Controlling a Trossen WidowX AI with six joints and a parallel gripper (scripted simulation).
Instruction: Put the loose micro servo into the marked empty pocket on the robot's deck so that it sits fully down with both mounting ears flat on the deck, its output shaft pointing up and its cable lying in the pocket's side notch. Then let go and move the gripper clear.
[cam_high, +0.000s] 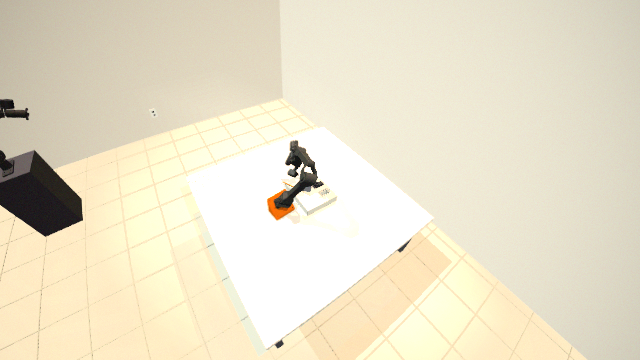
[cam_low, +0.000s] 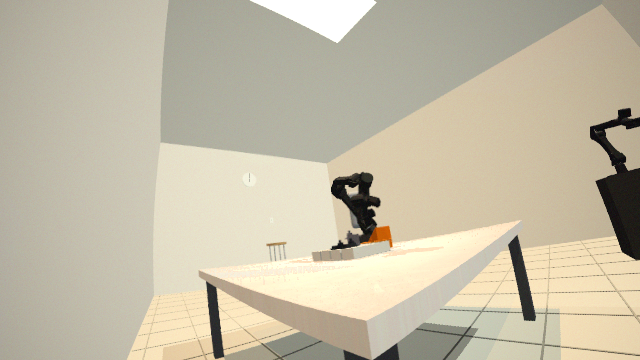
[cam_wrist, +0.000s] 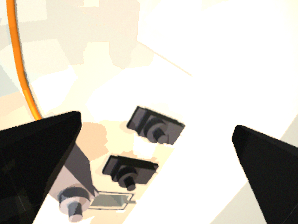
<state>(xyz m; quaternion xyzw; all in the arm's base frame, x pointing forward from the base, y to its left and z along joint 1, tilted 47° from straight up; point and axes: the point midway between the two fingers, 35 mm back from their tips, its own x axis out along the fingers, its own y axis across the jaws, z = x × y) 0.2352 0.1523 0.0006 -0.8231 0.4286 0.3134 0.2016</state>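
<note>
My gripper is open and empty, above the robot's white deck. Between and below its fingertips in the wrist view are two black servos, an upper one and a lower one, with their shafts showing. The marked pocket is a pale outlined rectangle below them. A larger grey body with a shaft stands left of the pocket, partly behind the left finger. An orange cable runs down toward it. I cannot tell for certain whether this body is the loose servo; its lower part is hidden.
The arm's orange base stands beside the deck on the white table. The black servos and grey body rise from the deck near the fingers. Another arm on a dark pedestal stands away from the table.
</note>
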